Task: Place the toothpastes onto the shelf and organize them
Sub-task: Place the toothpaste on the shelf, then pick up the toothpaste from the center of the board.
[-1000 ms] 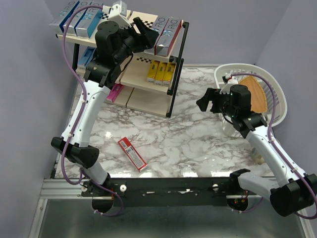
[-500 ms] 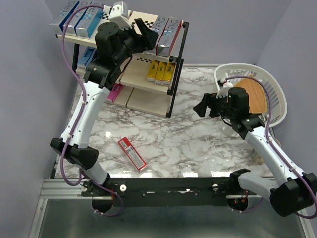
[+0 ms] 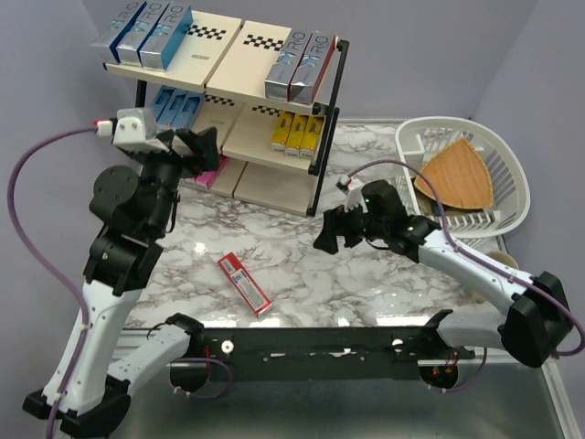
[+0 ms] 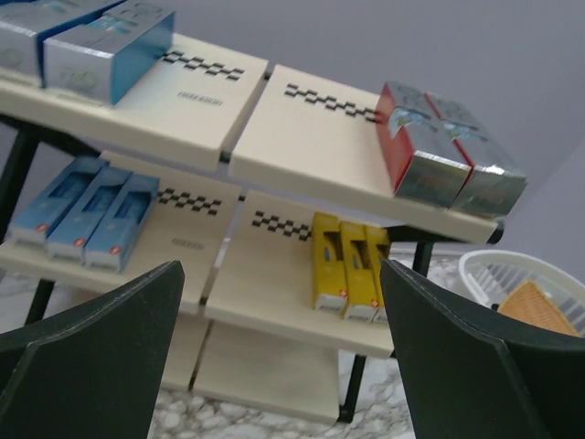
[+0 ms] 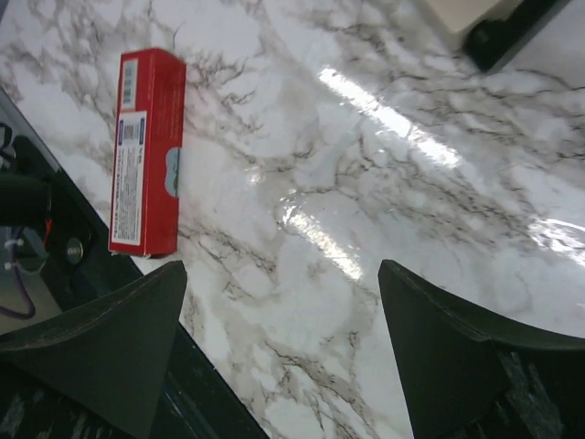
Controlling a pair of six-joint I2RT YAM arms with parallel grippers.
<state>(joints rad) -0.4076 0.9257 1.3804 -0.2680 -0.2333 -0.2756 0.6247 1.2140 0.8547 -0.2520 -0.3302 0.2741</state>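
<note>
One red box point(image 3: 244, 283) lies flat on the table point(image 3: 384, 274). It sits on a diagonal near the front edge, between your two arms and well apart from the shelf point(image 3: 224, 55).

Up on the shelf's top tier, you've got three teal boxes point(image 3: 142, 32) side by side at the left end and a silver pair point(image 3: 297, 66) at the right end, with checkered strips showing on the bare boards between them. On the middle tier there are three light-blue boxes point(image 3: 175, 105) on the left and three yellow boxes point(image 3: 299, 131) on the right. On the bottom tier a pink box point(image 3: 212, 171) peeks out, partly hidden behind your left arm.

Your left gripper point(image 3: 194, 146) is up in front of the shelf's left half, facing it. The left wrist view shows its jaws spread wide with nothing between them, the yellow boxes point(image 4: 347, 265) and silver pair point(image 4: 448, 151) beyond.

Your right gripper point(image 3: 334, 233) hangs over the marble to the right of the red box, near the shelf's front right leg. Its jaws are spread too, and empty. From the right wrist, the red box point(image 5: 146, 151) sits off past the left finger, not between the jaws.

Far right, a white basket point(image 3: 512, 169) holds a wooden board point(image 3: 454, 178).
</note>
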